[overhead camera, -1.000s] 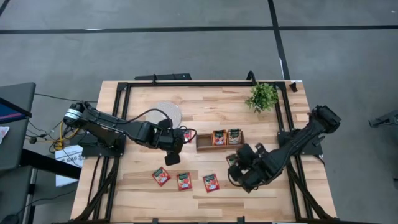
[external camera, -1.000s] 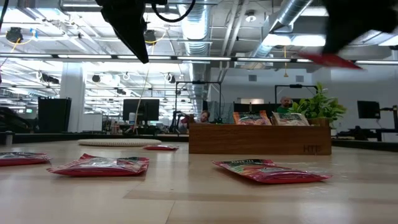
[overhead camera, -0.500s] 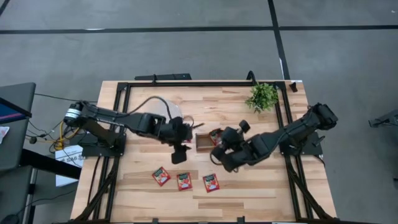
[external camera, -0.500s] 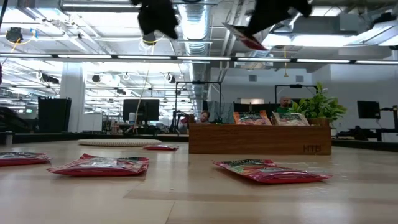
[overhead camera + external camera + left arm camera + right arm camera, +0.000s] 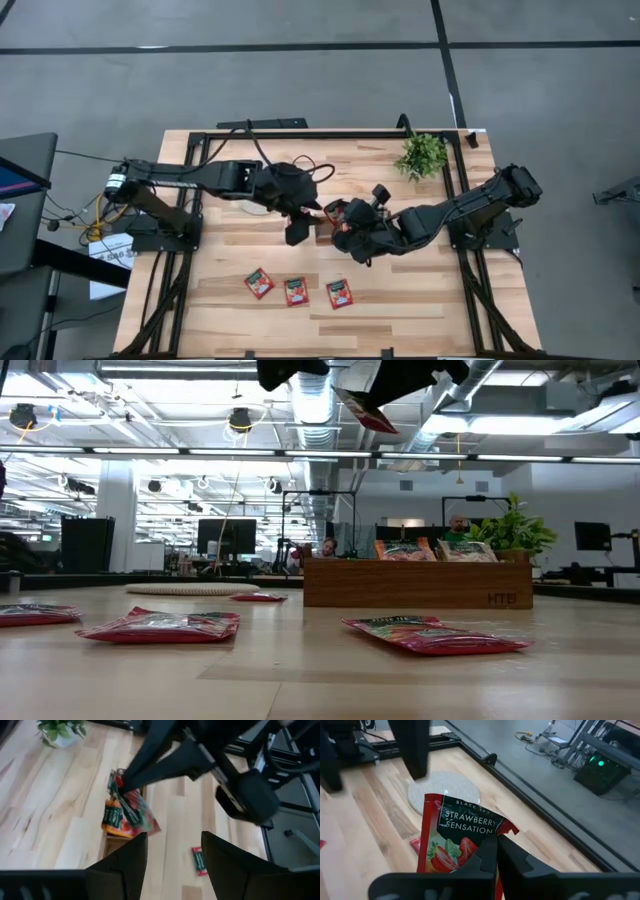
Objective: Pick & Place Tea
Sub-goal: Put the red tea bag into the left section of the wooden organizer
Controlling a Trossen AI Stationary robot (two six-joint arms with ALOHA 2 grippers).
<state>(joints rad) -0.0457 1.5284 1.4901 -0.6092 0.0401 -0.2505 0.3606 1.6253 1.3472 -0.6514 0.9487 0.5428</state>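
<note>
My right gripper [image 5: 340, 224] is shut on a red strawberry tea sachet [image 5: 454, 836] and hovers above the left end of the brown wooden tray [image 5: 418, 582]. Two sachets [image 5: 405, 549] stand in the tray. My left gripper [image 5: 172, 855] is open, in the air just left of the tray, facing the held sachet [image 5: 134, 811] without touching it. Three red sachets [image 5: 296, 291] lie flat in a row near the table's near edge. Another sachet [image 5: 415, 843] lies beside the round white disc [image 5: 445, 790]. My right gripper pinches the sachet between its two fingers [image 5: 487, 857] at one side edge, near a corner [image 5: 492, 836]. The sachet is lifted clear, high above the table [image 5: 366, 410]. It sticks out past the fingertips toward the left arm, tilted.
A small potted plant [image 5: 422, 155] stands at the far right corner. The black frame rails [image 5: 300, 133] run along the table's edges. The left arm lies over the disc. Bare wood shows between the tray and the sachet row.
My right gripper, keeping the sachet, has swung from the table's near right area toward the left and far side, ending above the tray's left end. My left gripper has moved up and toward the right, from near the disc to beside the tray.
</note>
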